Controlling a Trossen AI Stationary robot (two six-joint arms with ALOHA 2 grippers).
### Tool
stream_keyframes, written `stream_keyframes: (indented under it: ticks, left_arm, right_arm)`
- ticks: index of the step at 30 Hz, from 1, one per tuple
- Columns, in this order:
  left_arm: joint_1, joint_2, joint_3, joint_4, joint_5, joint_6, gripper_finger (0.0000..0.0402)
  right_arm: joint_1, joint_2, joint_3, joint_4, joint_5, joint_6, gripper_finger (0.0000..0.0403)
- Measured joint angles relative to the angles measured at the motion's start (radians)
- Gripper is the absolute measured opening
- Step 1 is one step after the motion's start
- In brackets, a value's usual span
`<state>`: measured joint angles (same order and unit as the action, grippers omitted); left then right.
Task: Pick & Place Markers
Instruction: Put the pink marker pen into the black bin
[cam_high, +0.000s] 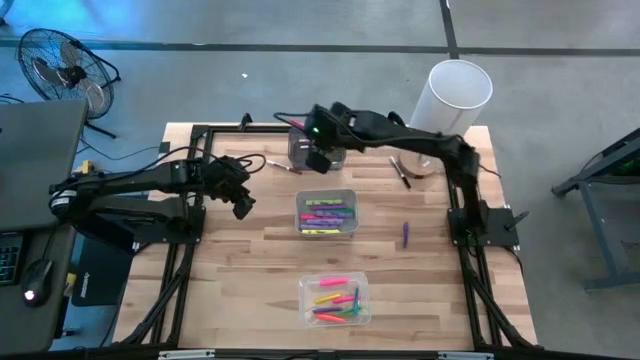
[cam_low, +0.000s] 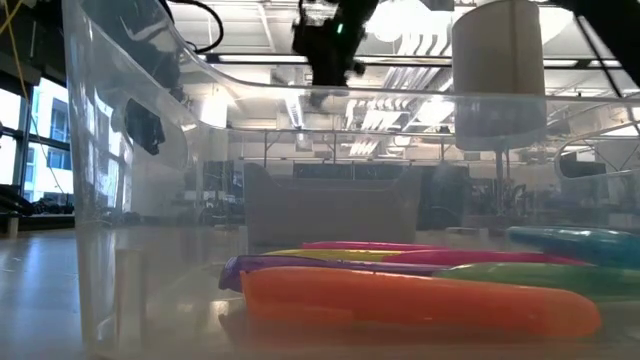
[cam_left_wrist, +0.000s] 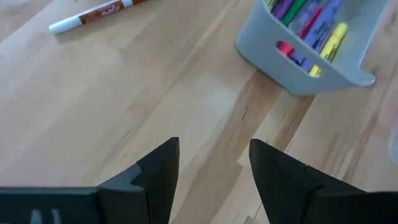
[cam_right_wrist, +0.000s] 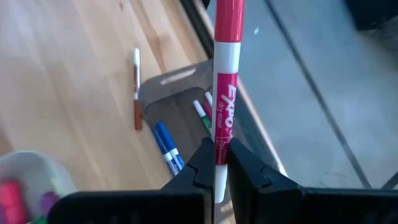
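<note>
While your right gripper (cam_right_wrist: 216, 163) pinches a red marker (cam_right_wrist: 225, 81) upright above the dark bin (cam_high: 302, 146), your left gripper (cam_left_wrist: 213, 165) waits spread over bare table (cam_left_wrist: 124, 99) — beside the grey bin (cam_left_wrist: 292, 68) of markers (cam_left_wrist: 311, 28).

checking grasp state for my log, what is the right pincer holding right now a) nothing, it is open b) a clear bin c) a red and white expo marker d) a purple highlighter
c: in the right wrist view the right pincer is closed on a red and white Expo marker, which stands up between its fingers above a dark bin holding blue and green-tipped markers.
</note>
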<state>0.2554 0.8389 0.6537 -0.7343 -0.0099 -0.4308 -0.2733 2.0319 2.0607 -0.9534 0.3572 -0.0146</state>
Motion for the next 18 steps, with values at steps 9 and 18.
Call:
stream_keyframes:
  ticks: [9, 18]
  left_arm:
    - [0.000, 0.013, 0.000, 0.012, -0.009, 0.008, 0.0193]
    - [0.000, 0.048, 0.000, 0.030, -0.033, 0.041, 0.0193]
  right_arm:
    - [-0.123, 0.168, 0.018, 0.006, -0.082, -0.145, 0.0010]
    - [-0.163, 0.254, 0.018, -0.016, -0.193, -0.161, 0.0070]
